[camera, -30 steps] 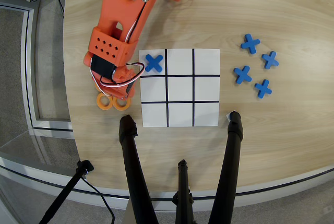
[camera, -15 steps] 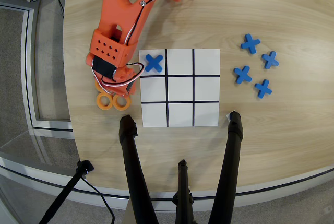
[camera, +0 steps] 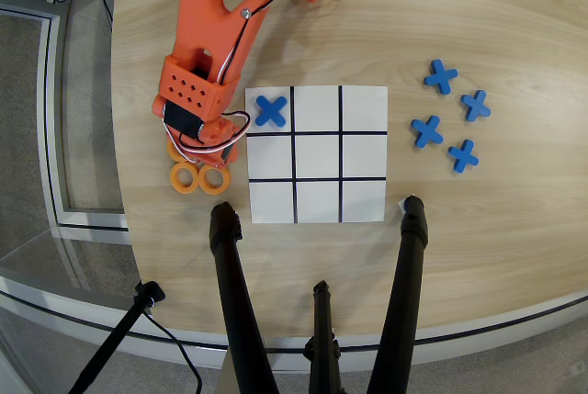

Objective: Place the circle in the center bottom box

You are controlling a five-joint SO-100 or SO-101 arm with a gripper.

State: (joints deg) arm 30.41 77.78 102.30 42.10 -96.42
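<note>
From the overhead view, I see my gripper (camera: pixel 195 144) just left of the grid sheet (camera: pixel 317 153), low over the orange rings. The wrist body hides its fingers, so I cannot tell if they are released or clenched. Two circles lie clear below it, one (camera: pixel 185 177) touching the other (camera: pixel 214 178); another ring (camera: pixel 175 151) peeks out under the arm. The center bottom box (camera: pixel 317 109) is white and holds nothing. In the top left corner cell, lies a blue X (camera: pixel 271 110). Four more blue X pieces (camera: pixel 448 117) rest well apart on the right of the wooden table (camera: pixel 459 247).
</note>
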